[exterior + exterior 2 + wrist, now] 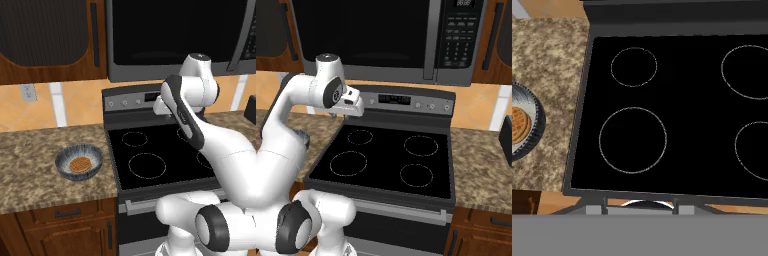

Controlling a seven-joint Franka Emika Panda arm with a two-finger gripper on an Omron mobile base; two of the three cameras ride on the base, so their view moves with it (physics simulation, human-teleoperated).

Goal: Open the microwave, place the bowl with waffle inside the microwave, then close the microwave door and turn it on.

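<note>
Looking over the whole kitchen, we judge the job hardly begun. The microwave point(386, 40) above the stove point(386, 155) has its door point(175, 37) flat against the front, so opening it is not yet done, and everything after that is left too: bowl in, door shut, power on.

Our gripper point(353, 106) hangs high over the front left part of the stove, well out from the stove's control strip. It holds nothing that we can see. The jaws stand apart; the fingertips show at the bottom edge of the hand camera's picture.

The bowl point(79, 162) sits on the stone counter point(35, 165) to the left of the stove, well away from the jaws and lower than them. The waffle point(79, 164) lies flat in the middle of it. From the camera on the hand, the bowl point(524, 122) pokes in at the left edge with the waffle point(519, 124) inside, while the burners sit straight ahead.

The door's upright handle point(432, 35) is above the jaws and off to their right. As we read it, the first call is to lift the jaws to that handle and pull; the bowl can wait until the door is open.
</note>
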